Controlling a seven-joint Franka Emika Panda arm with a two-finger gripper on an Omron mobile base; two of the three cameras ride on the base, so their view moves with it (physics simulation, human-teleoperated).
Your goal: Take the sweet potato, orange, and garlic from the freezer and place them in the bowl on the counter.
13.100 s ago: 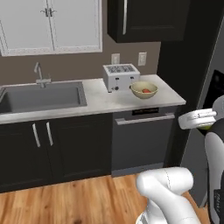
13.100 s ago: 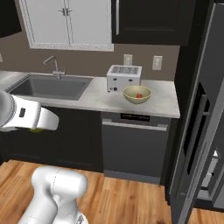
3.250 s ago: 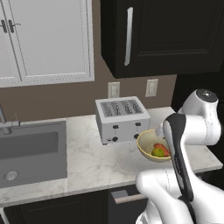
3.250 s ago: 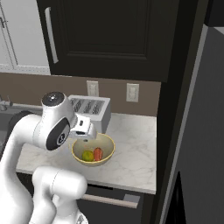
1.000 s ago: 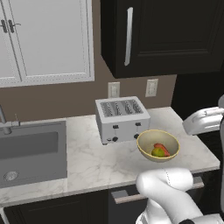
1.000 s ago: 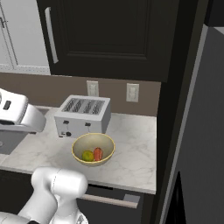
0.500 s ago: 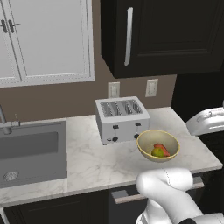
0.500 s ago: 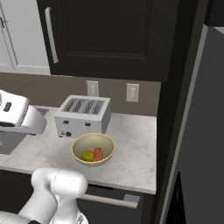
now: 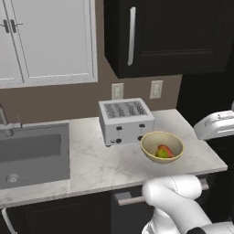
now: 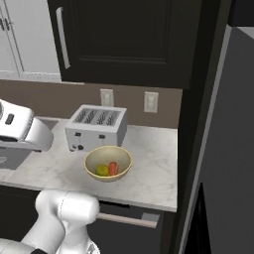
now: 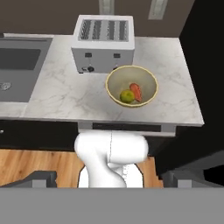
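On the marbled counter (image 9: 91,164) stands the pale yellow bowl (image 9: 151,136) (image 10: 106,177) (image 11: 118,78), just in front of the toaster. Inside it lie the reddish sweet potato (image 9: 167,151) (image 10: 113,168) (image 11: 137,91) and the yellow-olive orange (image 9: 160,153) (image 10: 102,170) (image 11: 127,96), side by side. The garlic is out of view. My gripper (image 11: 109,179) hangs high above and well back from the counter, looking down on the bowl. It is open, with its fingertips (image 11: 41,178) wide apart and nothing between them. The freezer's inside is out of view.
A silver four-slot toaster (image 9: 126,119) stands behind the bowl. The steel sink (image 9: 32,153) lies at the left. Dark upper cabinets (image 9: 173,32) hang over the counter. A tall grey fridge panel (image 10: 233,149) rises at the right. Wooden floor (image 11: 35,162) runs before the counter.
Three seconds ago the hand hung right over the bowl; it has since pulled back and up. In the last second it only drifts slightly. The bowl's contents are unchanged.
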